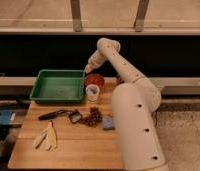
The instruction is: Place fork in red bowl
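Observation:
The red bowl, small and round with a dark inside, stands at the back of the wooden table, just right of the green tray. A white cup stands right in front of it. My gripper hangs at the end of the arm, just above the bowl's back left rim. I cannot make out a fork in it. A dark-handled utensil lies in the middle of the table. Pale utensil-like pieces lie at the front left. I cannot tell which of these is the fork.
A large green rectangular tray fills the back left of the table. A brown clump and a blue sponge lie mid-table by my white arm. A dark wall with a ledge runs behind the table.

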`<state>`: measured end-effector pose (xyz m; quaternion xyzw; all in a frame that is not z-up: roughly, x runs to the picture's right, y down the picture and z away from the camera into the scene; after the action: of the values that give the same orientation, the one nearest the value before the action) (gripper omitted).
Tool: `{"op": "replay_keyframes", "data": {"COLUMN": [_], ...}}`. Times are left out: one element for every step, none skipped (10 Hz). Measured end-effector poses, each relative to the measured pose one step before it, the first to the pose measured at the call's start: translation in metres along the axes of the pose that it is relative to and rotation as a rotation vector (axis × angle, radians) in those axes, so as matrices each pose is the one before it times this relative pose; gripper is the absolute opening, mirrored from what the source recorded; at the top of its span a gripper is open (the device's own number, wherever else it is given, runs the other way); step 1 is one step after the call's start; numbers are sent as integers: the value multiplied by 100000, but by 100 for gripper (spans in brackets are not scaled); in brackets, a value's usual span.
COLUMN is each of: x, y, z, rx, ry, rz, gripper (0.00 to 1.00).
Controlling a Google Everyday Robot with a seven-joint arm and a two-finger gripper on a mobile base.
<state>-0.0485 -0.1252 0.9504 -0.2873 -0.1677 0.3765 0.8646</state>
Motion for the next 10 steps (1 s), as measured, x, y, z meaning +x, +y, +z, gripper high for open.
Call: {"op": "replay_keyframes", "data": {"x": [127, 140, 105, 80, 106, 173, 7, 32, 17, -145], "y": [-24, -13, 83, 58, 10, 62, -4, -67, -36, 84], "z": [93, 45, 84, 88, 26, 24, -217, -350, -293, -242], "rx": [-507, -334, -586, -454, -299, -365, 82, 282, 320, 481], "ry": [647, 571, 727, 457, 399, 503, -24, 35, 99, 117], "rz": [684, 759, 552, 368, 287, 189, -29, -68, -172, -535], "gripper": [43, 52, 65, 74, 79, 80, 80, 80, 80, 80]}}
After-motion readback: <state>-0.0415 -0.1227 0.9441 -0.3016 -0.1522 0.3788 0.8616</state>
